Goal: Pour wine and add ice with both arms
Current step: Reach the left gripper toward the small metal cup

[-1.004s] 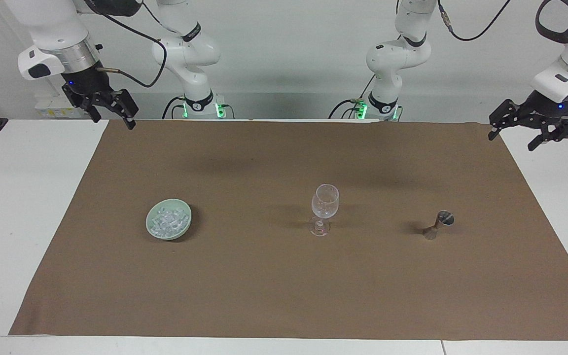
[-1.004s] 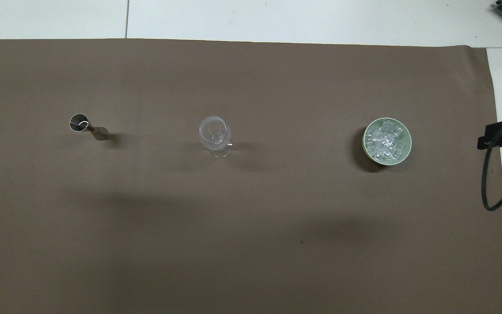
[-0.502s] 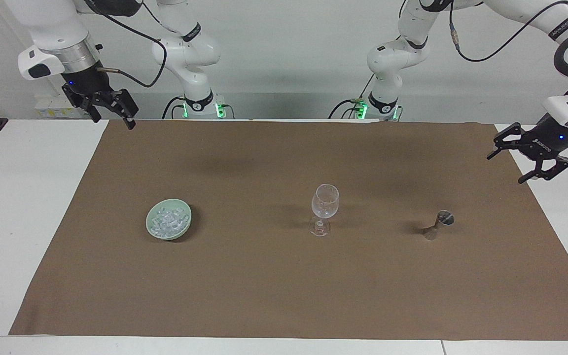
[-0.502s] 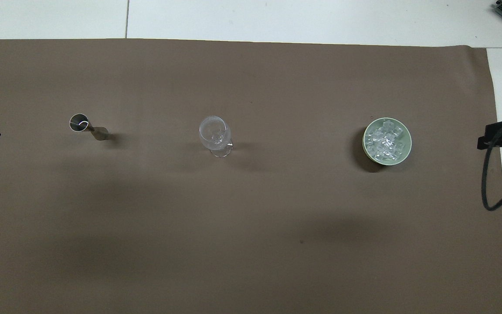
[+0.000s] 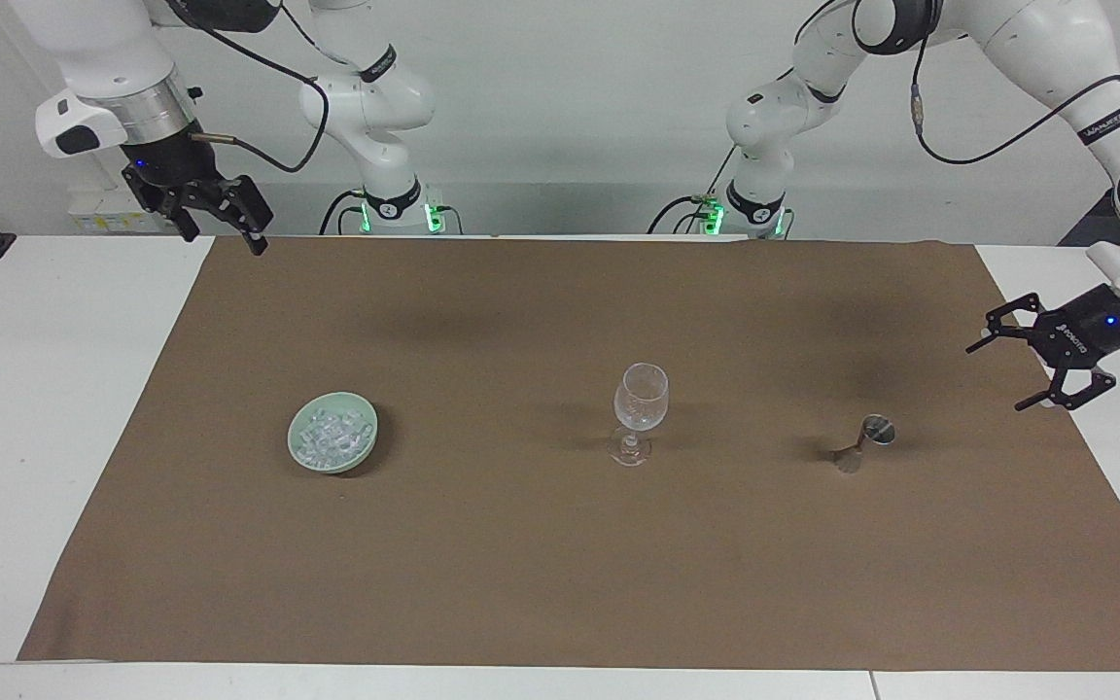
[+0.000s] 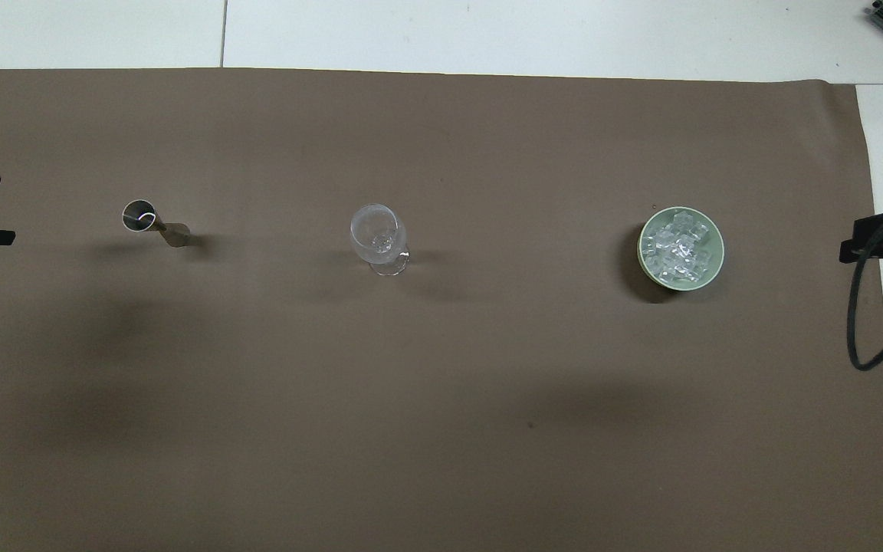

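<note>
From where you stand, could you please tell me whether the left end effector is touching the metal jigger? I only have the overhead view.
Observer: No. The left end effector hangs in the air with its jaws open, over the edge of the brown mat at the left arm's end, clearly apart from the jigger.
Operator: Thank you. Is the right one down near the ice?
Observer: No. The right end effector is raised well above the table at the right arm's end, open and empty, far above the ice in its green bowl.
</note>
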`<state>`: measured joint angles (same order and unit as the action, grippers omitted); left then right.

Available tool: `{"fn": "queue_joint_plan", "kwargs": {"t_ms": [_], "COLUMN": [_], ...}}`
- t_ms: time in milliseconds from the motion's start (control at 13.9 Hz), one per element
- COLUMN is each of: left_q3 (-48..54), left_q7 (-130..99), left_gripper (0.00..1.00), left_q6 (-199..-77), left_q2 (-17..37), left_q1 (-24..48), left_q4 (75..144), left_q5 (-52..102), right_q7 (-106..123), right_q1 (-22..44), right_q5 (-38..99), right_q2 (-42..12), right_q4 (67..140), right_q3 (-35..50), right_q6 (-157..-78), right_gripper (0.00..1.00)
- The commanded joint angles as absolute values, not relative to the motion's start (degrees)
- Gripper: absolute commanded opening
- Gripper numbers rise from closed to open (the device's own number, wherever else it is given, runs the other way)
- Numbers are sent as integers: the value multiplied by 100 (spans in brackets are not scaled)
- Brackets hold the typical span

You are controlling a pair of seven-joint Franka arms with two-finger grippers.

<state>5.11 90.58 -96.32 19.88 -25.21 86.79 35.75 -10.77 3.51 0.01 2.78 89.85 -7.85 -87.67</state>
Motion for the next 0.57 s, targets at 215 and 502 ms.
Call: {"fn": "queue_joint_plan", "kwargs": {"t_ms": [215, 502], "left_q3": [571, 598], "left_q7": [10378, 11257], "left_gripper": [100, 100], "left_q6": [-9668, -9212], "left_q2": [2636, 3136], "left_q1": [-2751, -2996], "left_q4": [8771, 8850], "left_q5": [4622, 5157], "right_q7": [-993, -993], "right_q1": [211, 211], "right_q5": [88, 88], "right_q2": [352, 352], "right_q4": [9035, 9035], "right_q3": [-686, -686], "right_q6": [-8763, -8763], "right_gripper": [100, 100]}}
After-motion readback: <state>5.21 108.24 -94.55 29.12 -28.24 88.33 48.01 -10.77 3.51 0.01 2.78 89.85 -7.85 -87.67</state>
